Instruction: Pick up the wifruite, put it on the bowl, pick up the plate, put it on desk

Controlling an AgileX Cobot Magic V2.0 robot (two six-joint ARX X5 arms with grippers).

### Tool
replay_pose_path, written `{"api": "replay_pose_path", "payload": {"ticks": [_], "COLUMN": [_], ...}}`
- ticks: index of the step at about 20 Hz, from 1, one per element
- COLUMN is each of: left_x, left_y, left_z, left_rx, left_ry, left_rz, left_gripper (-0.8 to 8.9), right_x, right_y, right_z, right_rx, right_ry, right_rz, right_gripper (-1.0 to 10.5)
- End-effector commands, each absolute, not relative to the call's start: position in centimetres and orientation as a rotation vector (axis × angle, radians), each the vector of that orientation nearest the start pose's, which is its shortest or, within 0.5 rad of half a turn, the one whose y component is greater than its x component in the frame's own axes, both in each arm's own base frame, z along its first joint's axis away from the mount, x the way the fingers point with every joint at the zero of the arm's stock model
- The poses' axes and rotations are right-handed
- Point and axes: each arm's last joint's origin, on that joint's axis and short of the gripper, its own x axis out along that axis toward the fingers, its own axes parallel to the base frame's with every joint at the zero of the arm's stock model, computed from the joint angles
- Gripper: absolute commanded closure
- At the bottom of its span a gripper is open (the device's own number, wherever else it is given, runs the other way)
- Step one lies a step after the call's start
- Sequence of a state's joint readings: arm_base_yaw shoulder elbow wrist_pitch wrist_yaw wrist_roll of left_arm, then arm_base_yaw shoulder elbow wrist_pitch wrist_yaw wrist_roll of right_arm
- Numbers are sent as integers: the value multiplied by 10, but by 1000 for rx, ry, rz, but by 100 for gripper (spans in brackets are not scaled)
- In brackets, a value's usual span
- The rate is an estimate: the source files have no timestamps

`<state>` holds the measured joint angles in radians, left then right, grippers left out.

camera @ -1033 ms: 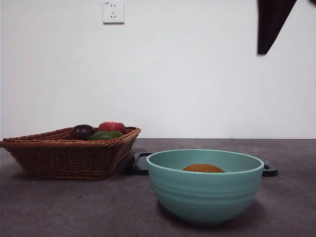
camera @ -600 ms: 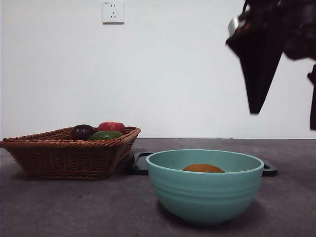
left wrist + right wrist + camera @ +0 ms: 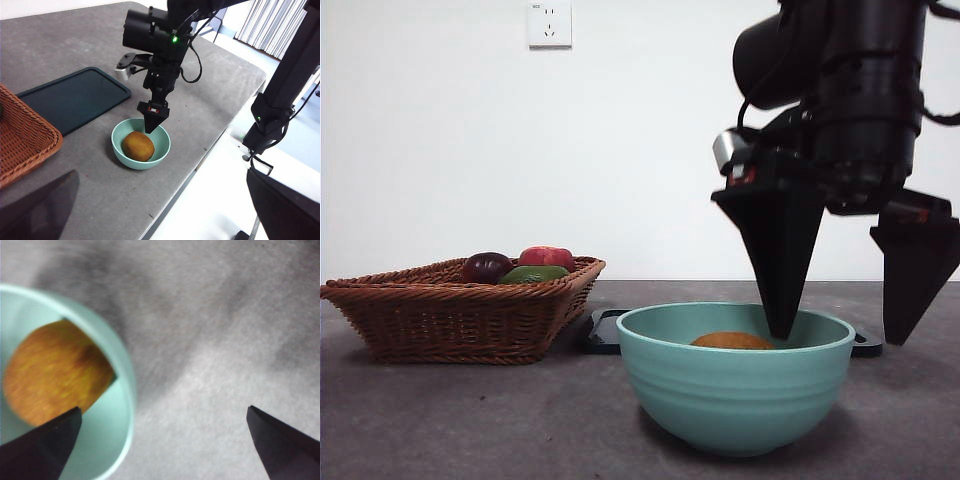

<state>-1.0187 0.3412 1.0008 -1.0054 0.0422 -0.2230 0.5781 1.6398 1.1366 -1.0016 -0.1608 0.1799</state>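
Observation:
The tan wifruite [image 3: 732,341] lies inside the teal bowl [image 3: 735,395] on the dark grey desk [image 3: 470,420]. My right gripper [image 3: 840,338] is open and hangs low over the bowl's right rim, one jaw inside the bowl beside the fruit, the other outside. The right wrist view shows the fruit [image 3: 55,372] and bowl rim [image 3: 127,380] between its wide jaws [image 3: 162,440]. A dark flat plate [image 3: 605,330] lies behind the bowl. My left gripper [image 3: 160,205] is open and empty, high above the table, looking down on the bowl [image 3: 162,145], fruit [image 3: 137,145] and plate [image 3: 75,97].
A brown wicker basket [image 3: 460,315] stands at the left with a dark purple fruit [image 3: 486,266], a red one [image 3: 546,257] and a green one [image 3: 533,273]. The table's edge [image 3: 200,160] runs close to the bowl in the left wrist view.
The right arm has come down from the top right corner to the bowl's right rim. The fruit, bowl, plate and basket have not moved.

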Motion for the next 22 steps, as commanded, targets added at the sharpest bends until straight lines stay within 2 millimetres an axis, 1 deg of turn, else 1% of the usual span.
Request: {"api": "replay_pose_path", "payload": {"ticks": [1,2,4,5,7,10,14,16,20,22], "left_x": [8,8,8,8,8,8,8,8,8,8], "left_y": [-16,-16,-16,-16,-16,-16,-16,-16,-16,-16], "left_z": [360,360,360,360,360,360,360,360,360,360], "left_rx": [-36,-36,-36,-36,-36,-36,-36,-36,-36,-35], "left_ry": [416,416,416,416,416,416,416,416,416,416], "left_rz": [-1016,-1017,-1017,-1017,-1016,-1016,-1016,-1016,-1017,-1017], "left_gripper": [251,251,251,251,251,251,251,251,251,251], "right_x": [244,246,248,249,250,248,246,247,260,272], "right_y": [169,170,172,174,177,180,183,183,183,181], "right_z": [198,195,189,186,185,186,188,194,214,228], "right_rx": [-196,-196,-200,-197,-175,-159,-183,-222,-239,-214], "right_ry": [1546,1547,1553,1553,1543,1545,1549,1543,1476,1422], "right_rz": [459,459,462,468,497,532,532,495,488,490], "right_gripper": [489,511,601,697,823,925,935,935,935,935]}}
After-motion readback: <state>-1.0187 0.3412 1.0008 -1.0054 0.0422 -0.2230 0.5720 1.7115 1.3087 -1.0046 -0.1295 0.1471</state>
